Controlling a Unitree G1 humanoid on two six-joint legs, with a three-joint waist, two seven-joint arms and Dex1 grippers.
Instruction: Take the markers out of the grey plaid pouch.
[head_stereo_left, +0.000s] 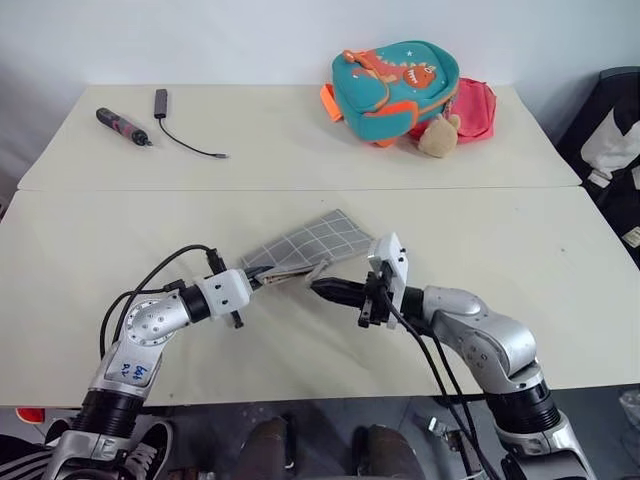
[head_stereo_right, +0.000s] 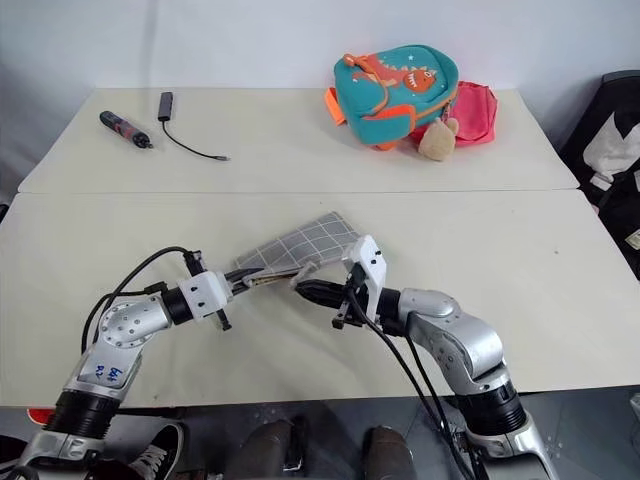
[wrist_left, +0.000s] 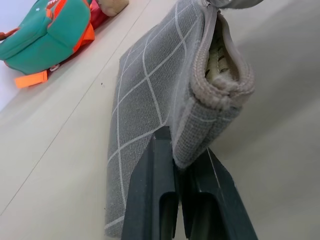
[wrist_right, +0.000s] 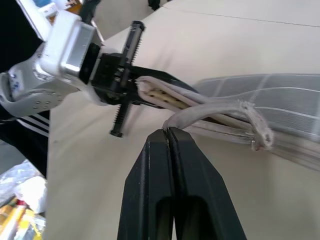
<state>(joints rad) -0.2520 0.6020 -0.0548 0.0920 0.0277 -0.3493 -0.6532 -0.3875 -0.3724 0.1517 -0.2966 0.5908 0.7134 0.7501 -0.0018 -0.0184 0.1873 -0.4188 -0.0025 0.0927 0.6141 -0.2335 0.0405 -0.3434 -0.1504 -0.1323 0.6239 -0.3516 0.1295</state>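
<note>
1. Grey plaid pouch (head_stereo_left: 305, 248) sits near the middle of the front desk (head_stereo_left: 560, 280), between the two arms, one end lifted off the surface and the far end angled away toward the back of the desk.
2. Left gripper (head_stereo_left: 258, 277) — fingers (wrist_left: 155, 200) clamped shut on the near corner of the pouch; the wrist view shows the fabric edge pinched between the two black pads.
3. Pouch mouth is partly parted at the zipper side; pale dotted lining shows in the gap. No marker can be made out inside from these views.
4. Right gripper (head_stereo_left: 325, 289) points across toward the left one, fingers pressed together. In its wrist view a grey strip of the pouch's opened edge runs to the fingertips (wrist_right: 166, 137); whether it is actually pinched there cannot be told for certain.
5. The two grippers are near each other, the pouch's open end between them.
6. Back desk, left part: a dark maroon pen-shaped tool (head_stereo_left: 122, 126) and just beside it a small black adapter with a thin cable (head_stereo_left: 185, 135).
7. Back desk, right part — a teal dinosaur backpack (head_stereo_left: 395, 88) lying on its side, a pink bag (head_stereo_left: 476, 110) touching it behind, and a tan plush toy (head_stereo_left: 438, 136) against both.
</note>
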